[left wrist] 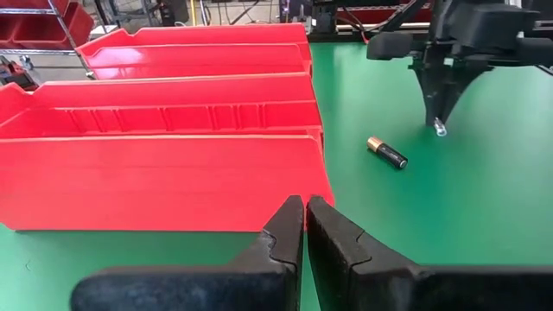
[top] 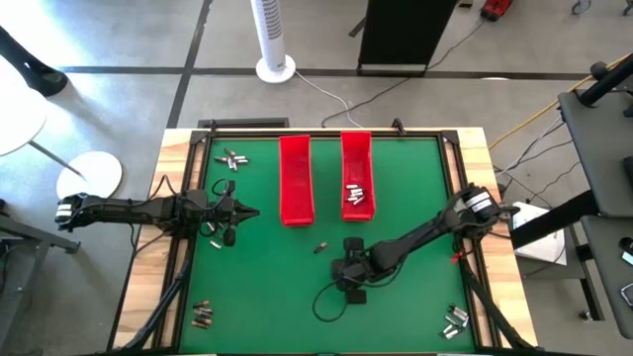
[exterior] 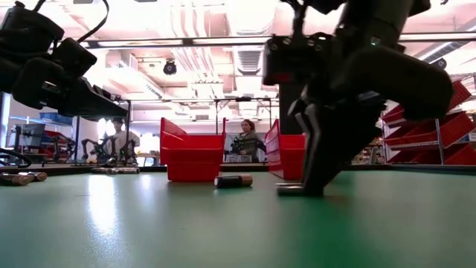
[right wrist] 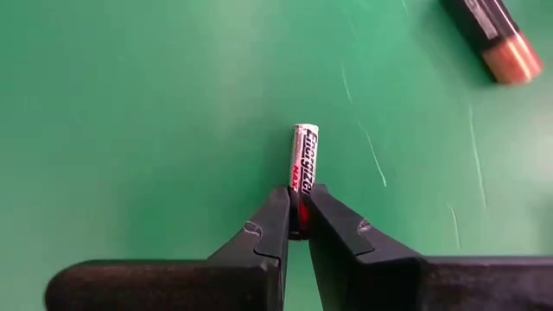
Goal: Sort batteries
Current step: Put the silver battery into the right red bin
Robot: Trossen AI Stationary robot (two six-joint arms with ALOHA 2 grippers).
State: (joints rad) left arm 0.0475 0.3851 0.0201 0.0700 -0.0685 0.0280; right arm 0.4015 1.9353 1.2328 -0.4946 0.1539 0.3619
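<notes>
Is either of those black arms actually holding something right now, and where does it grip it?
No. The right tool is shut close to one end of a silvery battery, not holding it, down at the green mat. The left tool is shut on nothing.

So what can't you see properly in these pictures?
- Left long red plastic tray: its inside, too small in the high view, walled off in the low view.
- Small battery piles at the green mat's corners: colours too tiny to tell.
- Dark copper-tipped battery: cut by the right wrist view's edge.

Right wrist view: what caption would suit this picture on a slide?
The right gripper is shut close to a silvery battery on the green table, with a dark copper-tipped battery lying nearby.
</notes>
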